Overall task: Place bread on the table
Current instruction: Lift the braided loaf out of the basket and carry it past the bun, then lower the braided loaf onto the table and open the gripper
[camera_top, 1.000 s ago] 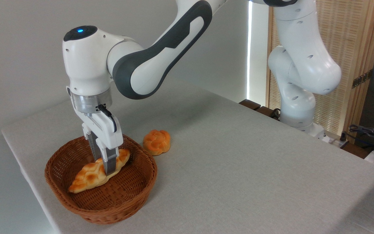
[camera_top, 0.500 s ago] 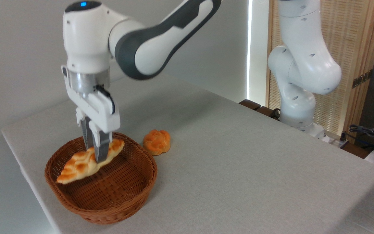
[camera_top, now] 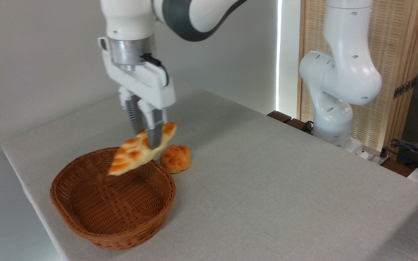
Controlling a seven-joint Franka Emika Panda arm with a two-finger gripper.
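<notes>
Wicker basket (camera_top: pixel 113 214), nothing inside it. Gripper (camera_top: pixel 146 139) clenched on the bread (camera_top: pixel 132 154), held tilted in the air above the basket's far rim. Small round bun (camera_top: pixel 175 158) on the grey cloth table (camera_top: pixel 267 181), just beside the basket. Slatted wooden screen (camera_top: pixel 394 54) behind.

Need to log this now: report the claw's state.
Claw: closed on the bread, holding it in the air above the basket.

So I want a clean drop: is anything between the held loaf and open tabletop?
The basket, and the small bun just right of it. Beyond it the table looks bare; the gripper holds the bread above both.
</notes>
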